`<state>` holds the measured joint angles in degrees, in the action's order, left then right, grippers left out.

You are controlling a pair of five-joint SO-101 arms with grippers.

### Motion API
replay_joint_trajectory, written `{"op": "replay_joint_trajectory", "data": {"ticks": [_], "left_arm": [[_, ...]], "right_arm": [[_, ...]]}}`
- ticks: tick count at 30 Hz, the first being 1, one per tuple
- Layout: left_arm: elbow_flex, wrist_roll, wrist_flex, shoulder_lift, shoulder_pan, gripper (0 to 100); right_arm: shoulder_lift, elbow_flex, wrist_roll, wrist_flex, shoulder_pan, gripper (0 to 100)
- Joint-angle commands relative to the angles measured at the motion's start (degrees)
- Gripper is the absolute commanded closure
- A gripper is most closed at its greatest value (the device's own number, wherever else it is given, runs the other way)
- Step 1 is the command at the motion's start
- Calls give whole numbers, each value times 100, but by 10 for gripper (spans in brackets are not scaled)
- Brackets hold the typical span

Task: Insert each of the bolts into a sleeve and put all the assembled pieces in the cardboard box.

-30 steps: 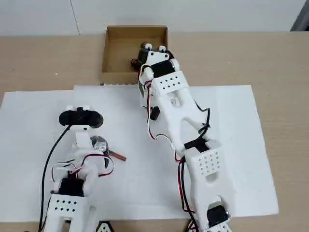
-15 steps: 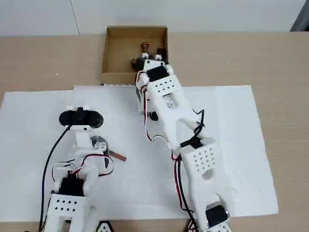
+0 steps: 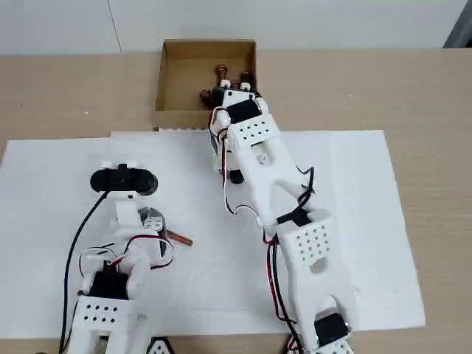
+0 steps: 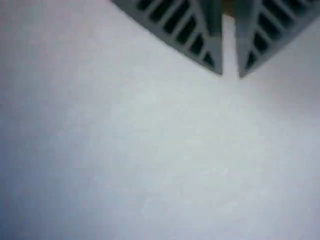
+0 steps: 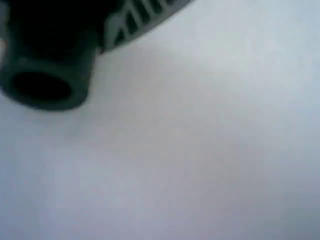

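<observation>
Bolt point(image 3: 179, 238) clamped in left jaws, low over paper point(image 3: 354, 192); sleeve point(image 5: 45, 80) gripped in right jaws, short of cardboard box point(image 3: 184, 74). Risk: bolt tip misses sleeve bore on mating & jams, or slips from thin grip.

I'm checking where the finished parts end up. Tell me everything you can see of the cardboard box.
The cardboard box is a shallow, open-topped tray of plain brown board, roughly square, sitting flat on the wooden table just beyond the white paper. Several copper-and-black assembled pieces lie in its near right corner, and the end of an arm hangs over that rim.
</observation>
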<state>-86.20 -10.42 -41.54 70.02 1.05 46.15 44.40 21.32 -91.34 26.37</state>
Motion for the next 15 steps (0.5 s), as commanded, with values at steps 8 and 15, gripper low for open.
{"op": "replay_joint_trajectory", "data": {"ticks": [8, 15], "left_arm": [[31, 18, 105, 70, 132, 995], [48, 35, 97, 70, 79, 995]], "right_arm": [[-2123, 26, -229, -681, 31, 995], [-3732, -9, -369, -769, -171, 996]]}}
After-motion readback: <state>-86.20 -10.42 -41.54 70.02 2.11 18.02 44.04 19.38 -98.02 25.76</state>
